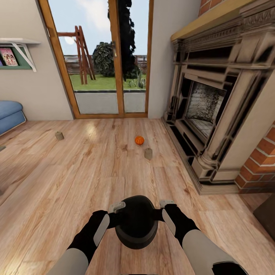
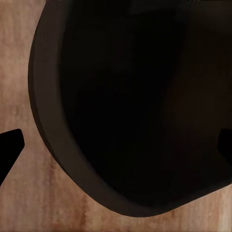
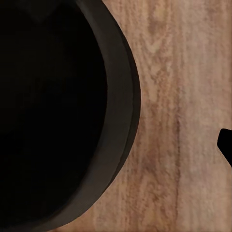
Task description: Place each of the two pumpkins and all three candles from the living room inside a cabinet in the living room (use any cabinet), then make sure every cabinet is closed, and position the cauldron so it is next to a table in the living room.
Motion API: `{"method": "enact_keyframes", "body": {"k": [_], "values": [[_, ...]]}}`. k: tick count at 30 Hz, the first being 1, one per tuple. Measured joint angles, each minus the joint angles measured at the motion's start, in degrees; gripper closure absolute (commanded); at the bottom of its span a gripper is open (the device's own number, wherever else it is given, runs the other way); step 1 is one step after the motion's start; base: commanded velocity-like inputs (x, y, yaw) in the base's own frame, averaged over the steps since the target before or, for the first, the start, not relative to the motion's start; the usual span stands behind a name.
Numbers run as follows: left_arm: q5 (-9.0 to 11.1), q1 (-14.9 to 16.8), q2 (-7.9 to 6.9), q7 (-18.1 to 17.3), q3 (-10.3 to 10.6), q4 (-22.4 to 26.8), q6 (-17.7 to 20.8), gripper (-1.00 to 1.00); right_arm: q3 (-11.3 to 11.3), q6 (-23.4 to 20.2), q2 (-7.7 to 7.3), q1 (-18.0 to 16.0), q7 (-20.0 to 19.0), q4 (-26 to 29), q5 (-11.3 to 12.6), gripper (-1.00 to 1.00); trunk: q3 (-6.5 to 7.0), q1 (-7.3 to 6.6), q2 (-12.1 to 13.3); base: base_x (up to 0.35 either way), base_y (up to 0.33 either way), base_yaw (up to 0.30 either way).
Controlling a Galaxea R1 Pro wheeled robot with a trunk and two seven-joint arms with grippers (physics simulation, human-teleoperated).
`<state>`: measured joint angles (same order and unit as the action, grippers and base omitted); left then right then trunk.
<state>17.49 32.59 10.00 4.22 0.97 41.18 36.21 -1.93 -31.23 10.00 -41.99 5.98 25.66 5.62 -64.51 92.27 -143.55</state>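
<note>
- My left tool (image 1: pixel 116 207) is pressing against the left side of the black cauldron (image 1: pixel 136 221), its pale fingers lying at the rim; how far apart they are spread I cannot tell.
- My right tool (image 1: pixel 167 203) is meeting the cauldron's right side in the same way, and its spread is also unclear to me.
- Both of my arms are reaching forward and bending inward, forearms angling toward each other, so the cauldron is sitting between the two wrists, low in the head view.
- In the left wrist view the cauldron's dark bowl (image 2: pixel 135 106) is looming over the wooden floor (image 2: pixel 29 193); two dark fingertips are showing, one at each side edge.
- In the right wrist view the cauldron's rim (image 3: pixel 118 111) is curving over floorboards.
- Ahead on the floor, one pumpkin (image 1: pixel 139 140) is sitting near a candle (image 1: pixel 148 154), both in front of the fireplace (image 1: pixel 214 103).
- A second candle (image 1: pixel 59 135) is standing well apart to the left, nearer the blue sofa (image 1: pixel 9 114).
- The glass door (image 1: pixel 103 57) is facing me.
</note>
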Motion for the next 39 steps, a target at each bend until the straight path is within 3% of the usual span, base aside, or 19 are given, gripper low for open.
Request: {"method": "enact_keyframes", "body": {"k": [6, 24, 39], "values": [[0.0, 0.0, 0.0, 0.0, 0.0, 0.0, 0.0, -1.0, 0.0, 0.0, 0.0, 0.0, 0.0, 0.0, 0.1, -1.0, 0.0, 0.0, 0.0, 0.001, 0.0, 0.0], [0.0, 0.0, 0.0, 0.0, 0.0, 0.0, 0.0, -1.0, 0.0, 0.0, 0.0, 0.0, 0.0, 0.0, 0.0, -1.0, -3.98, 0.47, -0.2, 0.0, 0.0, 0.0], [0.0, 0.0, 0.0, 0.0, 0.0, 0.0, 0.0, -1.0, 0.0, 0.0, 0.0, 0.0, 0.0, 0.0, 0.1, -1.0, -3.99, 0.46, -0.2, 0.0, 0.0, 0.0]]}}
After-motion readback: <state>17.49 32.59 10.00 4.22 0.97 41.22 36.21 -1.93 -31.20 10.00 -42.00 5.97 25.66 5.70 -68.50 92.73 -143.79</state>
